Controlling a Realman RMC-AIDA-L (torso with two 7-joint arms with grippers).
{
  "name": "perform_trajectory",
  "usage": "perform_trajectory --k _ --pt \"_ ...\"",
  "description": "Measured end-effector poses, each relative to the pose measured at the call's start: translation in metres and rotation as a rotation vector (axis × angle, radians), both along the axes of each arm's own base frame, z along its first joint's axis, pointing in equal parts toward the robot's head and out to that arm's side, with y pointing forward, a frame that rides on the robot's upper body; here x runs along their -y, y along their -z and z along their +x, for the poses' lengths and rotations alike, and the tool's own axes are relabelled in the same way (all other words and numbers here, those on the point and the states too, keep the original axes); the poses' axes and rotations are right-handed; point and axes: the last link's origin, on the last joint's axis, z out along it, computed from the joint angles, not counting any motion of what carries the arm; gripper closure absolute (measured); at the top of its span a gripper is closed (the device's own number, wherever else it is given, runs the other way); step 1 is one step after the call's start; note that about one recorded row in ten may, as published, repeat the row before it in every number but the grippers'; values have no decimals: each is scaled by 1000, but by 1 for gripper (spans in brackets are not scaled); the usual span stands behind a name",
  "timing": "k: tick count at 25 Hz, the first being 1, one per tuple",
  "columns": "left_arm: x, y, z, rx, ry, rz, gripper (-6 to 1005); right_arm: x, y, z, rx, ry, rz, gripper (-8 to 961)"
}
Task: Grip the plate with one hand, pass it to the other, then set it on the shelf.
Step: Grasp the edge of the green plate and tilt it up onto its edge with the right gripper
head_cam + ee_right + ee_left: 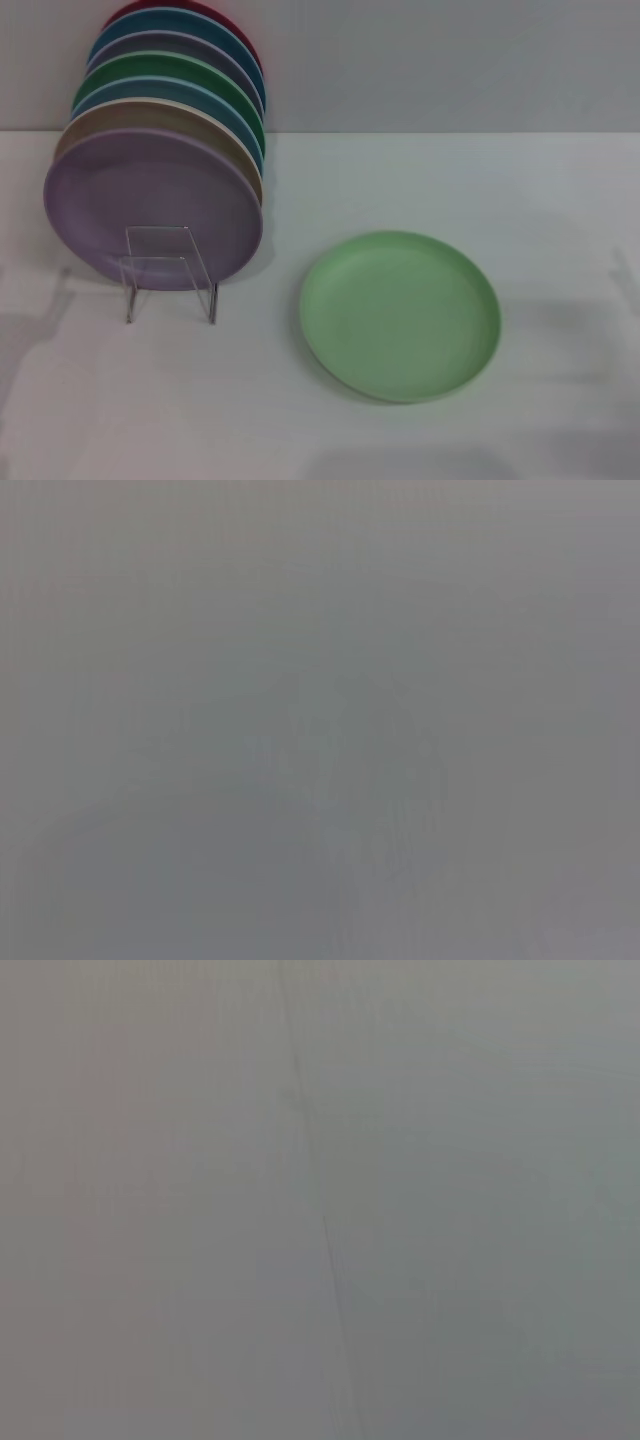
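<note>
Head view: pale mint-green plate (400,315), lying flat on the white table (520,200), toward its near edge, right of centre. Metal wire shelf (170,270), toward the left edge, holding a row of upright plates, lilac plate (150,205) foremost. Wrist views: plain grey; neither gripper seen, finger state cannot be told.
</note>
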Motion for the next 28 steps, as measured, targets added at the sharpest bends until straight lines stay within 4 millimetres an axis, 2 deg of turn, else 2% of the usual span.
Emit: perform_trajectory --k 10,11,12,13,16,17,18,19,20,21,22,23,26,27,28 --pt "-3 1 1 0 -1 -6 180 -7 1 -12 -42 -80 -35 153" --pt "-4 1 1 0 -1 -6 180 -11 -1 -15 -66 -99 -47 153" --pt "-4 1 1 0 -1 -6 180 -22 -9 -21 -116 -143 -77 153" --pt "-4 1 1 0 -1 -6 180 -22 -9 -21 -116 -143 -77 154" --pt "-5 1 0 1 -8 -8 181 -49 -26 -33 -169 -200 -187 154" --pt "-6 1 0 1 -12 -9 181 -70 -34 -50 -132 -220 -289 154" --pt "-6 1 0 1 -12 -9 181 -70 -34 -50 -132 -220 -289 154" --pt "-6 1 0 1 -12 -9 181 -88 -34 -72 -91 -210 -407 154" --pt "-6 1 0 1 -13 -9 181 -96 -34 -84 -67 -202 -455 154" --pt "-6 1 0 1 -12 -9 181 -96 -34 -84 -67 -202 -455 155" --pt "-6 1 0 1 -12 -9 181 -112 -36 -109 -36 -137 -546 155" --pt "-6 1 0 1 -12 -9 181 -112 -36 -109 -36 -137 -546 155" --pt "-9 1 2 2 -5 -9 181 -124 -46 -140 -8 -12 -636 155" --pt "-10 1 2 1 -4 -10 181 -128 -54 -154 24 88 -685 156" --pt "-10 1 2 1 -4 -10 181 -128 -54 -154 24 88 -685 156"
